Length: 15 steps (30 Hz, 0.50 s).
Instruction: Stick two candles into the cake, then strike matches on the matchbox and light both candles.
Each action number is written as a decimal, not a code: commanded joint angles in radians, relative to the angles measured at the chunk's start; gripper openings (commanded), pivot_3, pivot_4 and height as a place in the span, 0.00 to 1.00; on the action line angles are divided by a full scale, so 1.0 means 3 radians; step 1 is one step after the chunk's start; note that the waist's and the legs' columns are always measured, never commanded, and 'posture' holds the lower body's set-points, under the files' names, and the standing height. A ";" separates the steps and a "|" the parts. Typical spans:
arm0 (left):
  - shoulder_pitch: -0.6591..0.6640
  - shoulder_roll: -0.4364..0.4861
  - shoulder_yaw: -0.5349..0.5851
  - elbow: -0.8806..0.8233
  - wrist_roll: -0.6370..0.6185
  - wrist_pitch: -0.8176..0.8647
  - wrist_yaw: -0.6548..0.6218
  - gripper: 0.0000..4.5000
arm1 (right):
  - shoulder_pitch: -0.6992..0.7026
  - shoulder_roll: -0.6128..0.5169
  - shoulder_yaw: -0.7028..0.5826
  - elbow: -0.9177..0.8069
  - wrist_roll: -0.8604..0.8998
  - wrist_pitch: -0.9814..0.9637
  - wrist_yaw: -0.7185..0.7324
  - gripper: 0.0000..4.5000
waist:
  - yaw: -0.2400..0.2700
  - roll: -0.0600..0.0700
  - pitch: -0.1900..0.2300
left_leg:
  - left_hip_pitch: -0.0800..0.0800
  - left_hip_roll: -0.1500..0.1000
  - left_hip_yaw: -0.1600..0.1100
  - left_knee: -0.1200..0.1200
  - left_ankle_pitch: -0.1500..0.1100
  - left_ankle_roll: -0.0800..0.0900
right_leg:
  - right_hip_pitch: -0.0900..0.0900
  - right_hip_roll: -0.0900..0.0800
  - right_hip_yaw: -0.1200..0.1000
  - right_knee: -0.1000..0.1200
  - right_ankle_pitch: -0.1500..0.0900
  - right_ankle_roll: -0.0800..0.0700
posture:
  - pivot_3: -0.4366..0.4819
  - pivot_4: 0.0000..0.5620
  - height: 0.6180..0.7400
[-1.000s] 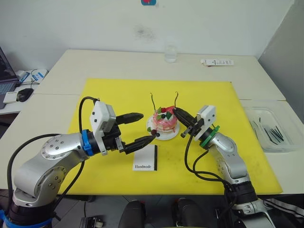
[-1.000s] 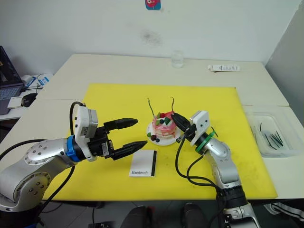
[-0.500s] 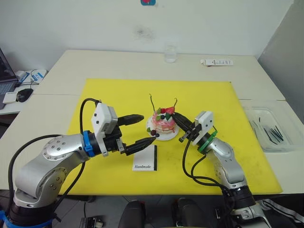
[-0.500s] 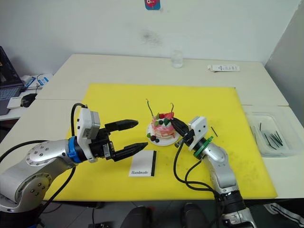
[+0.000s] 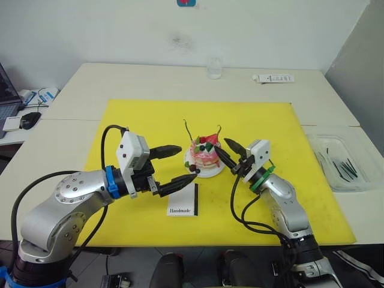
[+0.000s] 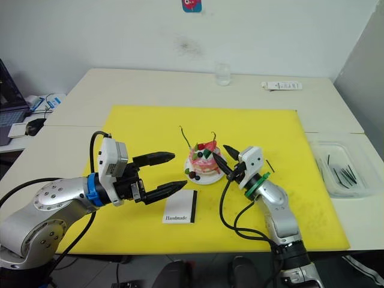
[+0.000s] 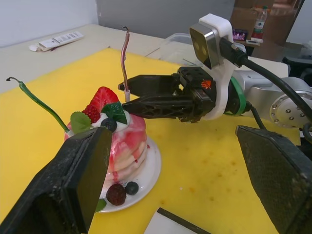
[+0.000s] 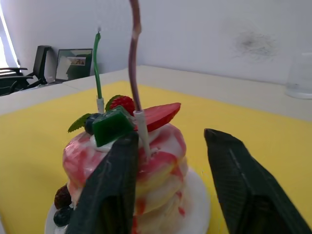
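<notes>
Standing in the cake (image 5: 204,157) are both candles (image 5: 188,131), my open right gripper (image 5: 225,153) and open left gripper (image 5: 178,164) empty beside it; next, I judge, fetching matches (image 5: 342,166) from the tray (image 5: 354,183).

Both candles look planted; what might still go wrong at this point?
1. The right gripper, open, sits tight against the cake; pulling back carelessly may nudge it or tip the nearer candle.
2. The other candle leans outward and may loosen.
3. The left gripper, open, hovers close beside the plate and matchbox; it may bump either.
</notes>
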 commanded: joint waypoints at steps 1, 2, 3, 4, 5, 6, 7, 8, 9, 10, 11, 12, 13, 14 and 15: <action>0.0007 0.0014 -0.0018 -0.0018 0.0107 -0.0063 0.0038 1.00 | -0.0030 -0.0027 -0.0055 -0.0419 0.0068 0.0092 -0.0065 0.68 | 0.0000 0.0000 0.0000 | -0.0001 0.0000 0.0000 -0.0001 0.0000 0.0000 | -0.0001 0.0000 0.0000 0.0000 0.0000 0.0000 | 0.48 0.27 1.00; 0.0000 0.0009 -0.0025 -0.0010 0.0137 -0.0054 0.0063 1.00 | -0.0015 -0.0040 -0.0059 -0.0504 0.0089 0.0144 -0.0074 0.68 | 0.0000 0.0000 0.0000 | -0.0001 0.0000 0.0000 -0.0001 0.0000 0.0000 | -0.0002 0.0000 0.0000 0.0000 0.0000 0.0000 | 0.48 0.27 1.00; -0.0011 0.0000 -0.0028 0.0001 0.0156 -0.0045 0.0085 1.00 | 0.0001 -0.0061 -0.0065 -0.0584 0.0099 0.0190 -0.0080 0.68 | 0.0000 0.0000 0.0000 | -0.0002 0.0000 0.0000 -0.0001 0.0000 0.0000 | -0.0002 0.0000 0.0000 0.0000 0.0000 0.0000 | 0.48 0.27 1.00; -0.0019 -0.0005 -0.0028 0.0014 0.0166 -0.0030 0.0098 1.00 | 0.0012 -0.0079 -0.0075 -0.0646 0.0108 0.0231 -0.0085 0.68 | 0.0000 0.0000 0.0000 | -0.0002 0.0000 0.0000 -0.0002 0.0000 0.0000 | -0.0002 0.0000 0.0000 0.0000 0.0000 0.0000 | 0.48 0.27 1.00; -0.0026 -0.0004 -0.0028 0.0027 0.0170 -0.0015 0.0107 1.00 | 0.0024 -0.0102 -0.0088 -0.0701 0.0119 0.0273 -0.0083 0.68 | 0.0002 0.0000 0.0000 | -0.0002 0.0000 0.0000 -0.0001 0.0000 0.0000 | -0.0002 0.0000 0.0001 0.0000 0.0000 0.0000 | 0.48 0.27 1.00; -0.0030 0.0009 -0.0027 0.0041 0.0175 0.0009 0.0121 1.00 | 0.0035 -0.0138 -0.0102 -0.0756 0.0124 0.0308 -0.0072 0.68 | 0.0002 0.0000 0.0000 | -0.0002 0.0000 0.0000 -0.0001 0.0000 0.0000 | -0.0002 -0.0001 0.0000 0.0000 0.0000 0.0000 | 0.48 0.27 1.00; -0.0033 0.0030 -0.0014 0.0059 0.0163 0.0046 0.0130 1.00 | 0.0051 -0.0201 -0.0135 -0.0845 0.0155 0.0375 -0.0051 0.68 | 0.0001 0.0000 0.0000 | -0.0002 0.0000 0.0000 -0.0001 0.0000 0.0000 | -0.0002 -0.0001 0.0000 0.0000 0.0000 0.0000 | 0.48 0.27 1.00; -0.0034 0.0046 0.0017 0.0077 0.0124 0.0102 0.0145 1.00 | 0.0072 -0.0275 -0.0170 -0.0939 0.0198 0.0452 -0.0021 0.68 | 0.0003 0.0000 0.0000 | -0.0002 0.0000 0.0001 -0.0001 0.0000 0.0000 | -0.0002 -0.0001 0.0000 0.0000 0.0000 0.0000 | 0.48 0.27 1.00; -0.0035 0.0058 0.0054 0.0090 0.0079 0.0161 0.0158 1.00 | 0.0093 -0.0348 -0.0197 -0.1021 0.0235 0.0518 0.0007 0.68 | 0.0004 0.0000 0.0000 | -0.0003 -0.0001 0.0000 -0.0001 0.0000 0.0000 | -0.0002 -0.0003 0.0000 0.0000 0.0000 0.0000 | 0.48 0.27 1.00; -0.0032 0.0083 0.0102 0.0104 0.0016 0.0233 0.0156 1.00 | 0.0120 -0.0432 -0.0219 -0.1105 0.0274 0.0576 0.0043 0.68 | 0.0004 0.0000 0.0000 | -0.0003 -0.0001 0.0001 -0.0001 0.0000 0.0000 | -0.0002 -0.0003 0.0000 -0.0001 0.0000 0.0000 | 0.48 0.27 1.00; -0.0005 0.0160 0.0185 0.0130 -0.0096 0.0367 0.0121 1.00 | 0.0176 -0.0570 -0.0246 -0.1217 0.0330 0.0689 0.0119 0.68 | 0.0002 0.0000 0.0000 | -0.0003 -0.0001 0.0002 -0.0001 0.0000 0.0000 | -0.0002 -0.0004 0.0001 -0.0001 0.0000 0.0000 | 0.48 0.27 1.00; 0.0039 0.0259 0.0269 0.0162 -0.0208 0.0513 0.0056 1.00 | 0.0241 -0.0715 -0.0267 -0.1323 0.0370 0.0791 0.0205 0.68 | 0.0001 0.0000 0.0000 | -0.0003 -0.0002 0.0002 -0.0001 0.0000 0.0000 | -0.0003 -0.0004 0.0001 -0.0001 0.0000 0.0001 | 0.48 0.27 1.00; 0.0129 0.0439 0.0352 0.0207 -0.0338 0.0719 -0.0082 1.00 | 0.0335 -0.0902 -0.0295 -0.1431 0.0389 0.0860 0.0325 0.68 | 0.0000 0.0000 0.0000 | -0.0004 -0.0001 0.0001 -0.0002 0.0000 0.0000 | -0.0004 -0.0004 0.0000 -0.0001 0.0000 0.0001 | 0.48 0.27 1.00; 0.0191 0.0571 0.0408 0.0240 -0.0432 0.0857 -0.0177 1.00 | 0.0395 -0.1030 -0.0308 -0.1507 0.0404 0.0910 0.0394 0.68 | -0.0001 0.0000 0.0000 | -0.0003 0.0000 0.0002 -0.0002 0.0000 0.0000 | -0.0004 -0.0003 0.0000 -0.0001 -0.0001 0.0001 | 0.48 0.27 1.00; 0.0276 0.0712 0.0467 0.0276 -0.0523 0.0969 -0.0316 1.00 | 0.0445 -0.1130 -0.0329 -0.1570 0.0424 0.0968 0.0429 0.68 | -0.0003 0.0000 0.0000 | -0.0003 0.0000 0.0001 -0.0004 0.0000 0.0000 | -0.0006 -0.0003 -0.0001 0.0000 -0.0003 -0.0002 | 0.48 0.27 1.00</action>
